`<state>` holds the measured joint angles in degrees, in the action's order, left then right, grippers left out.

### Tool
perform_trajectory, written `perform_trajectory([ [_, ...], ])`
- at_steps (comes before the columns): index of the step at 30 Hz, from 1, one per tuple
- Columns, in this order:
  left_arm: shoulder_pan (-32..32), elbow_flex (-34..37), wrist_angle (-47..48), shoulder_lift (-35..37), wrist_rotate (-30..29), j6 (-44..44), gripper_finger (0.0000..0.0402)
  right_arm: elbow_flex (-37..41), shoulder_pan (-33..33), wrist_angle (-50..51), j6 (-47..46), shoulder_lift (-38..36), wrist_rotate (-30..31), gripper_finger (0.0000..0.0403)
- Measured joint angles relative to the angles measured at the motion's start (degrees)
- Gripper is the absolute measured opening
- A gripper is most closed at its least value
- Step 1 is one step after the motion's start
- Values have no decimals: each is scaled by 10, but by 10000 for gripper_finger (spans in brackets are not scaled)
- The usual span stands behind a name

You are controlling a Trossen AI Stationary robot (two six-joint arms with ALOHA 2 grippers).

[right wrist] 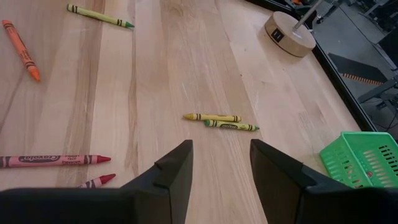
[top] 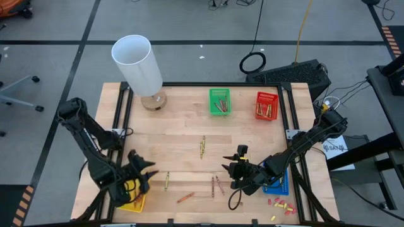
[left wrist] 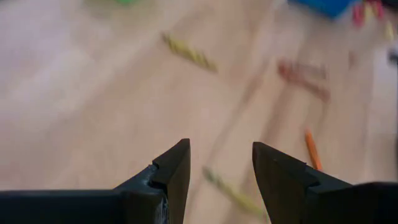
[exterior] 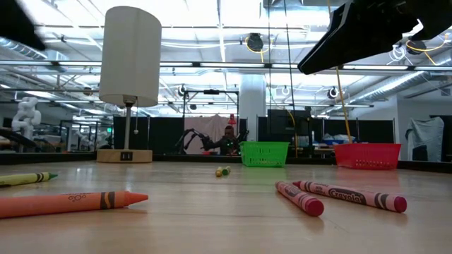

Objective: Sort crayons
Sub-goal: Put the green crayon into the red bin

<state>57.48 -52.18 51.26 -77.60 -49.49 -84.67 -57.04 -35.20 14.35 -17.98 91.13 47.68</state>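
1. Left gripper [top: 144, 171], at the table's near left corner above a yellow plastic basket [top: 134, 202]: its two dark fingers [left wrist: 171, 171] stand apart with nothing between them.
2. Right gripper [top: 232, 169], near the front edge right of centre, beside a blue plastic basket [top: 278, 184]: its fingers [right wrist: 177, 168] are likewise spread and empty.
3. Loose crayons on the light wooden table [top: 183, 135], front zone: an orange crayon [top: 185, 197] lies nearest the front edge; two red paper-wrapped crayons [top: 216, 185] lie side by side just beyond it; an olive-yellow crayon [top: 167, 181] lies to their left, close to the left gripper.
4. Small red and yellow stubby bits [top: 281, 204] cluster at the near right corner, apart from the crayons.
5. Mid-table: a pair of yellow-green crayons [top: 202, 146] lies almost touching, well apart from both grippers.
6. Far edge: a green plastic basket [top: 220, 102] and a red plastic basket [top: 267, 106] each hold several crayons.
7. Far left: a white cylindrical lamp [top: 136, 63] on a round wooden base.
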Motion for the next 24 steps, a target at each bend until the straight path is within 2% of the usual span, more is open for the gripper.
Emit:
perform_trajectory([
  [5, -33, 0, -14, -11, -76, 13, 171, 0, 0, 0, 0, 0, 0, 144],
  [11, -79, 1, -80, -58, -76, 62, 171, 0, 0, 0, 0, 0, 0, 144],
  [17, -116, 1, -127, -110, -27, 104, 171, 0, 0, 0, 0, 0, 0, 144],
  [24, -162, 1, -191, -135, 148, 101, 171, 0, 2, 0, 0, 0, 0, 144],
])
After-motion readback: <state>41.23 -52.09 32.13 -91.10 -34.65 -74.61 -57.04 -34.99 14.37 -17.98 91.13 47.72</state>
